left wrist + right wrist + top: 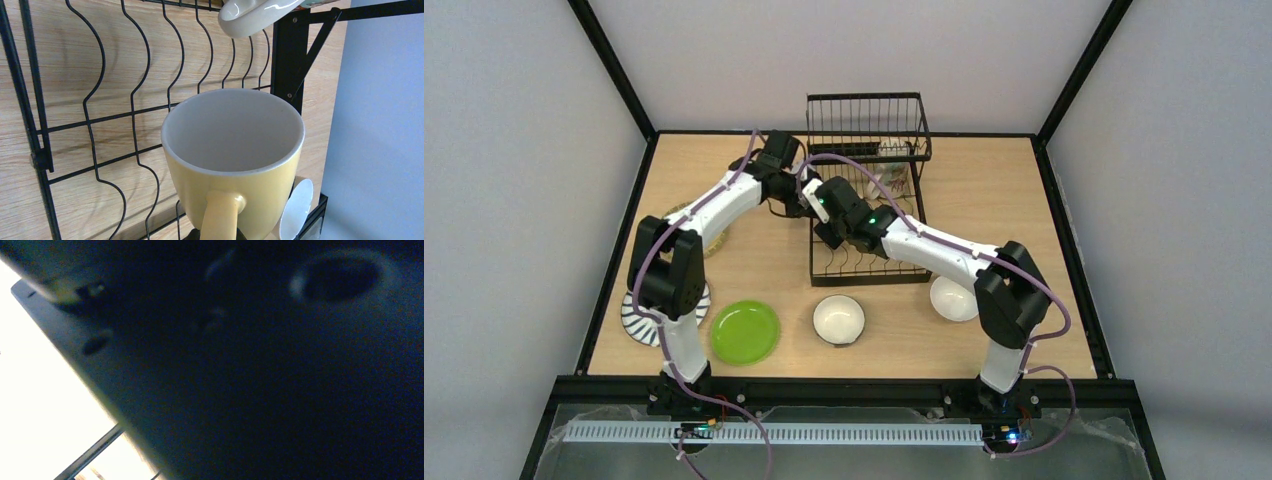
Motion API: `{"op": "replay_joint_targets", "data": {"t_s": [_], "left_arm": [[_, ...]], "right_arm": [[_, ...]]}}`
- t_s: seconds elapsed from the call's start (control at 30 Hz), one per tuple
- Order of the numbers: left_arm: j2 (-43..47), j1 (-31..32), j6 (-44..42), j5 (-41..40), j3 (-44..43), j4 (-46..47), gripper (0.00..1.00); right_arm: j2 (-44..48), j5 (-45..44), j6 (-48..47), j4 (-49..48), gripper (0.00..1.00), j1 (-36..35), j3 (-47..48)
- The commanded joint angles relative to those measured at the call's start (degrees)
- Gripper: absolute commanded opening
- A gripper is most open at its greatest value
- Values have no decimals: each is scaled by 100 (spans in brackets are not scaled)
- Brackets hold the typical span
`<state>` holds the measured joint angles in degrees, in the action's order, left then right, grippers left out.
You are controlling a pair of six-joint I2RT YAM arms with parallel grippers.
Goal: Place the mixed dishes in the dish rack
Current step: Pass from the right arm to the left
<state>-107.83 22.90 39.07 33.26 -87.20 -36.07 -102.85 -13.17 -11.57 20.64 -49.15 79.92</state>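
Loading step at the dish rack point(282, 65). The yellow mug point(232, 165) is held mouth-up above the rack's wavy floor wires, just beside the taller upright section, with its handle turned toward the left wrist camera. The left arm point(724, 200) reaches in at the handle, which runs out of view at the bottom edge. Its jaws are closed on the handle. The right arm point(944, 255) ends at the rack's near-left edge. Its wrist view is blacked out by something close, so its jaws cannot be judged.

To do the step well, probably keep the handle centred between the jaws and seat the mug's base level across the wires. Move one arm at a time, since the two wrists crowd together.

The mug is empty. A glossy white ceramic piece point(250, 15), cut off by the frame, sits above it in the rack. On the surface point(764, 270) wait a green plate point(744, 331), two empty bowls point(839, 320) point(949, 298), a striped plate point(636, 322) and a tan plate point(716, 240).
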Motion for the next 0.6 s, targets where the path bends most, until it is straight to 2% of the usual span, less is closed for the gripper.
{"op": "replay_joint_targets", "data": {"t_s": [0.0,0.13,0.23,0.33,0.43,0.57], "left_arm": [[185,426,175,611,177,406,2],[292,443,196,579,301,479,2],[399,448,223,503,410,537,2],[549,445,322,470,605,691,2],[694,453,512,456,856,937,2],[881,444,701,418,1101,1151,2]], "right_arm": [[5,236,-299,-594,0,-286,179],[64,52,-208,-585,2,-286,102],[182,-88,-64,-686,15,-284,-23],[267,-215,65,-682,35,-284,-84],[324,-304,168,-620,44,-285,-110],[471,-370,300,-602,46,-284,-203]]}}
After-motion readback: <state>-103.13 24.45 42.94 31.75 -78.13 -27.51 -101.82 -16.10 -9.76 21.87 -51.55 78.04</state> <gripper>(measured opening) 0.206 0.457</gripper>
